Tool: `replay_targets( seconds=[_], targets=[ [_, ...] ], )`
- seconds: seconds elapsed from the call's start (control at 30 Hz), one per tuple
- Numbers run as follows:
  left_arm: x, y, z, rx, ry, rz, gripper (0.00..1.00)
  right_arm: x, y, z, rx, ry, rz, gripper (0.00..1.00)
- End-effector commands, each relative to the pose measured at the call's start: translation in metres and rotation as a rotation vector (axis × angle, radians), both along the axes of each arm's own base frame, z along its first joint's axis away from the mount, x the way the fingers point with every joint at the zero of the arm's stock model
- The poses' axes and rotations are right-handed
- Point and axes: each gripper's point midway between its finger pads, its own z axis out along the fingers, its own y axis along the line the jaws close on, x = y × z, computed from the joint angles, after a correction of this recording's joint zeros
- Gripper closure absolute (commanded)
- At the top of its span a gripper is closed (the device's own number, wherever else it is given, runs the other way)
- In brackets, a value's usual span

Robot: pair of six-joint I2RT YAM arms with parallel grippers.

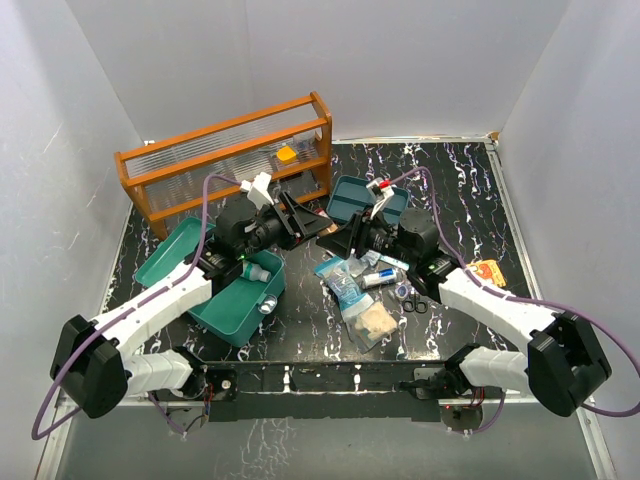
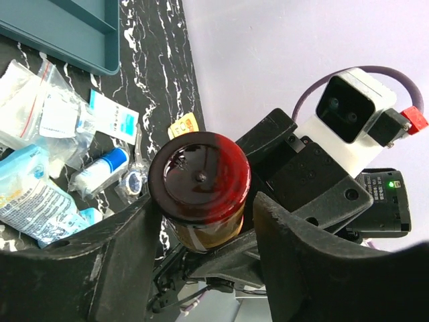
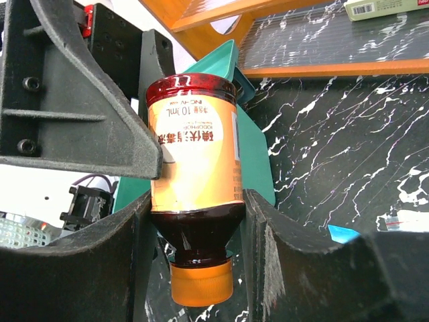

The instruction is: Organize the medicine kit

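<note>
Teal-green med kit box (image 1: pixel 225 305) sits open on the black marbled worktop (image 1: pixel 470 200), in front of the left half of the wooden rack (image 1: pixel 225 160). Its lid (image 1: pixel 165 260) is tipped back toward the rack's left end, w/ a couple of small items inside the box. The matching tray (image 1: pixel 350 200) is out of the box, lying just to the right of the rack's right end.

Btwn box & tray, in front of the rack's right half & up off the worktop, both claws meet on one amber bottle (image 3: pixel 194 161): yellow-orange label, dark liquid, orange cap (image 3: pixel 201 285). R claw (image 3: pixel 198 201) has it clamped, fingers pressed on both sides at the shoulder, cap end toward its wrist cam. L claw (image 2: pixel 208 204) is at the other end, fingers either side of the bottle's base. One finger lies against the bottle, the other looks v. close; can't tell if it's actually gripping.

Farther from the rack than the tray lies a loose pile of clear bags & packets (image 1: pixel 360 290), w/ a blue-capped tube (image 2: pixel 100 171) among them. Scissors (image 1: pixel 415 303) lie just beside the pile, orange tag (image 1: pixel 487 272) near those. Small orange item (image 1: pixel 287 154) sits inside the rack near its right end
</note>
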Motion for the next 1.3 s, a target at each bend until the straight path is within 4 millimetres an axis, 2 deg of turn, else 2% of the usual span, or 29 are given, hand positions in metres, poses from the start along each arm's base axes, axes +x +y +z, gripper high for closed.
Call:
replay_targets(
  seconds=[0.0,0.07,0.13,0.23,0.4,0.47,0.53,0.63,0.7,0.77,0.93,1.17,1.27],
  targets=[
    [0.002,0.009,0.031,0.01,-0.085,0.028,0.47,0.001,0.01,0.055,0.127,-0.105,0.024,0.68],
    [0.003,0.009,0.032,0.006,-0.085,0.038,0.46,-0.003,0.012,0.056,0.126,-0.117,0.05,0.67],
    [0.005,0.009,0.033,-0.005,-0.073,0.049,0.38,-0.006,0.015,0.054,0.122,-0.118,0.068,0.67],
    [0.008,0.006,0.034,-0.037,-0.07,0.052,0.39,-0.007,0.017,0.053,0.123,-0.111,0.072,0.67],
    [0.009,0.009,0.033,-0.039,-0.118,0.064,0.68,-0.008,0.021,0.055,0.162,-0.076,0.086,0.67],
    [0.007,0.011,0.034,-0.038,-0.136,0.063,0.74,-0.007,0.021,0.053,0.16,-0.064,0.079,0.66],
    [0.005,0.013,0.033,-0.03,-0.137,0.066,0.75,-0.005,0.019,0.05,0.151,-0.049,0.063,0.59],
    [0.004,0.021,0.025,0.009,-0.124,0.089,0.75,-0.001,0.015,0.047,0.133,-0.033,0.023,0.39],
    [0.004,0.029,0.022,0.041,-0.119,0.113,0.74,0.0,0.011,0.047,0.114,-0.046,0.003,0.32],
    [0.003,0.04,0.02,0.078,-0.109,0.139,0.74,-0.001,0.007,0.047,0.098,-0.053,-0.013,0.28],
    [-0.003,0.079,0.012,0.188,-0.069,0.233,0.74,-0.005,-0.007,0.041,0.064,-0.06,-0.064,0.27],
    [-0.022,0.166,-0.007,0.476,-0.032,0.473,0.72,-0.004,-0.02,0.036,0.045,-0.059,-0.134,0.26],
    [-0.03,0.191,-0.014,0.528,0.002,0.564,0.72,-0.002,-0.018,0.035,0.04,-0.053,-0.131,0.26]
  ],
)
